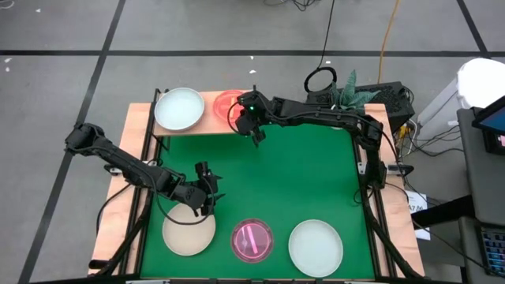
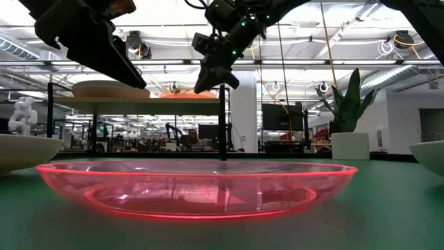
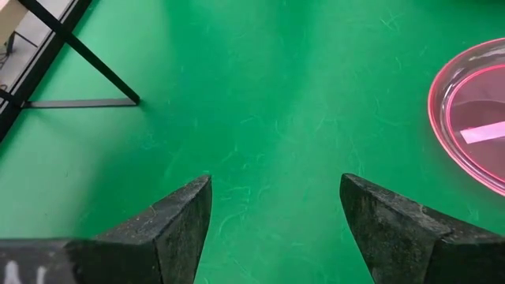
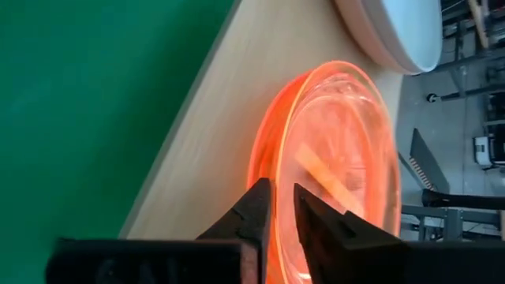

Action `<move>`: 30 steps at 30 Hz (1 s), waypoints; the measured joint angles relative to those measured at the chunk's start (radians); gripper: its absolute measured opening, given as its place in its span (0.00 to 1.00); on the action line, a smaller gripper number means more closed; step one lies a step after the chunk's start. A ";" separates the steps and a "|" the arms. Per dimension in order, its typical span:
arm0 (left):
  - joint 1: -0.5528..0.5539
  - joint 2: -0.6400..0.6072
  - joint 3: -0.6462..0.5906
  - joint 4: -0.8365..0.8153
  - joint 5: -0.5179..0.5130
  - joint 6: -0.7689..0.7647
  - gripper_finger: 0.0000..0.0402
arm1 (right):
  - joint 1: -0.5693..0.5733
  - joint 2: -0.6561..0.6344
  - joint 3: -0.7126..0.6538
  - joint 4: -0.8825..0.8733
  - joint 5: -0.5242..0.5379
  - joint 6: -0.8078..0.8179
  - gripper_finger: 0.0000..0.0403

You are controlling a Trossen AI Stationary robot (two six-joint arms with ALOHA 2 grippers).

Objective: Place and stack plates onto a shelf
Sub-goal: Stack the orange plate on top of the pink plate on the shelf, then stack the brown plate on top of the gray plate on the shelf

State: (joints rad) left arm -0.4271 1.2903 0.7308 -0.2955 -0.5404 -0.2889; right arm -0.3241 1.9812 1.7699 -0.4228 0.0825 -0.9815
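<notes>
Nearest the low camera, a translucent magenta plate with a pale stripe (image 2: 196,189) lies on the green table (image 1: 316,173), between a cream plate (image 1: 188,233) and a pale mint-white plate (image 1: 316,247). My left gripper (image 3: 276,213) hovers, fingers spread wide and empty, well above the bare table beyond the cream plate's far edge. On the light-wood shelf (image 1: 209,126), another mint-white plate (image 1: 179,108) sits beside a glowing orange-red translucent plate (image 4: 335,158). My right gripper (image 4: 282,207), fingers nearly together, is at that plate's rim; I cannot tell whether it grips.
</notes>
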 joint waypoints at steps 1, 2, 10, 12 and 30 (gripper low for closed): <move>0.000 0.000 0.000 0.000 0.000 0.000 0.71 | 0.002 0.000 0.000 0.008 0.005 0.000 0.13; 0.000 0.000 0.000 0.000 0.000 0.000 0.71 | 0.004 0.000 0.000 0.018 0.020 -0.001 0.14; 0.000 0.000 0.000 0.000 0.000 -0.002 0.71 | 0.019 -0.035 0.000 0.049 0.048 0.000 0.23; 0.000 0.000 0.000 0.000 0.000 -0.009 0.71 | 0.021 -0.050 0.000 0.050 0.049 0.006 0.25; -0.083 0.000 0.000 0.000 -0.001 -0.081 0.71 | 0.183 -0.401 -0.176 -0.199 -0.006 0.471 0.26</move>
State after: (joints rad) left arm -0.5103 1.2903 0.7303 -0.2957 -0.5410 -0.3696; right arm -0.1414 1.5806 1.5937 -0.6219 0.0763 -0.5106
